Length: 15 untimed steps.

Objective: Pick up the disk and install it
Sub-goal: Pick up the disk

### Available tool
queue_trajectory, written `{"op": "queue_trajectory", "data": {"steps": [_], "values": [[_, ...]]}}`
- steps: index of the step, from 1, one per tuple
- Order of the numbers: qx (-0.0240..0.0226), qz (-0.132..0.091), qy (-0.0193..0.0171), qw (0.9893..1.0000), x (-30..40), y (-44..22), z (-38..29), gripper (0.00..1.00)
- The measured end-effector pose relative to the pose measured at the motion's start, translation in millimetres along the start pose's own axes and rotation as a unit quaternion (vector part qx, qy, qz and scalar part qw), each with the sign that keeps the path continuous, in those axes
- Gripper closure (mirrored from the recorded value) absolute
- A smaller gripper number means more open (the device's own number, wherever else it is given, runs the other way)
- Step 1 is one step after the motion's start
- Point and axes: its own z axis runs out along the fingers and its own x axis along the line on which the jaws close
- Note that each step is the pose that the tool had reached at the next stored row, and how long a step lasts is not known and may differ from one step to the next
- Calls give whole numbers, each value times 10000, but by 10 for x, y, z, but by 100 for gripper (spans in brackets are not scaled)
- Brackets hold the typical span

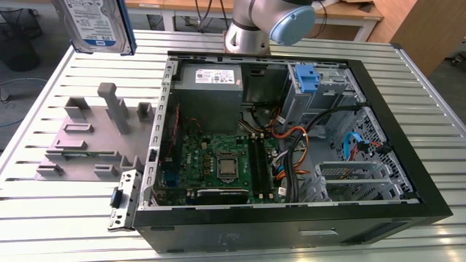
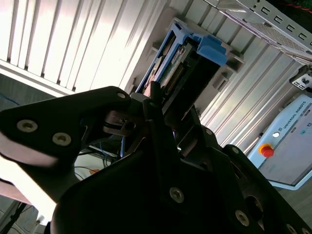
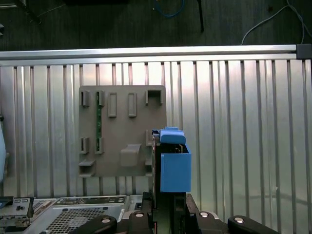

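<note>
Disk (image 1: 95, 24) raised off the table (image 1: 407, 82).
We see the fingers (image 2: 157, 114) clamped on the blue-framed disk, holding it over the grey holder (image 3: 122, 131), to the exterior view's left of the open computer case (image 1: 291, 218).

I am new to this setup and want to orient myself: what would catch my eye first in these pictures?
The disk in its bright blue carrier hangs in the hand, high at the exterior view's left. Beneath it lies a grey fixture plate, and the open computer case with its green motherboard stands beside that plate.
</note>
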Motion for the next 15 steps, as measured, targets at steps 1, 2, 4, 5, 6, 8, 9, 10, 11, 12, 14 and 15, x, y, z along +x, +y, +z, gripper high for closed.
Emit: {"op": "queue_trajectory", "data": {"steps": [1, 2, 4, 5, 6, 8, 9, 10, 11, 12, 14, 15], "values": [[0, 0, 0, 10000, -1, -13, 0, 65], [0, 0, 0, 10000, -1, -24, 0, 65], [0, 0, 0, 10000, -2, -44, 0, 65], [0, 0, 0, 10000, -2, -53, 0, 65], [0, 0, 0, 10000, -3, -63, 0, 65], [0, 0, 0, 10000, -4, -88, 1, 65], [0, 0, 0, 10000, -5, -103, 1, 65], [0, 0, 0, 10000, -7, -135, 1, 65], [0, 1, 0, 10000, -9, -175, 1, 65], [0, 0, 0, 10000, -10, -195, 1, 65], [0, 0, 0, 10000, -12, -237, 1, 65], [0, 0, 0, 10000, -13, -257, 1, 65]]}}
